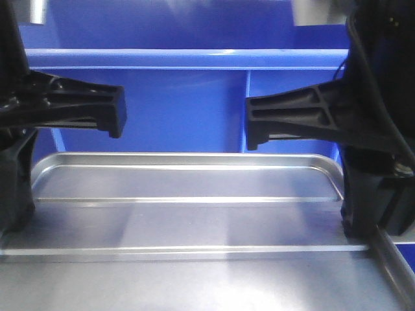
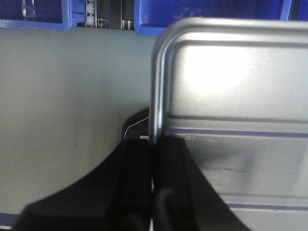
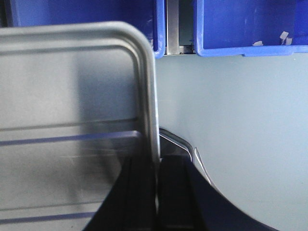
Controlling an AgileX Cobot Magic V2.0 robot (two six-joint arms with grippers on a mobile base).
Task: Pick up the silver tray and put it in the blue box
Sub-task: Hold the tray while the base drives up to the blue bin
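Left gripper (image 2: 154, 144): jaws closed on the left rim of the silver tray (image 2: 231, 82), thin metal lip pinched between black fingers. Right gripper (image 3: 156, 166): likewise nipped onto the right rim. Grasp looks done; cannot tell if the tray is off the grey table (image 2: 72, 120). It sits just short of the blue box (image 1: 181, 103), so carry and lowering remain. Tray: polished, rolled rim, rounded corners, straight ridges. Box: glossy plastic, thick lip, vertical rib.
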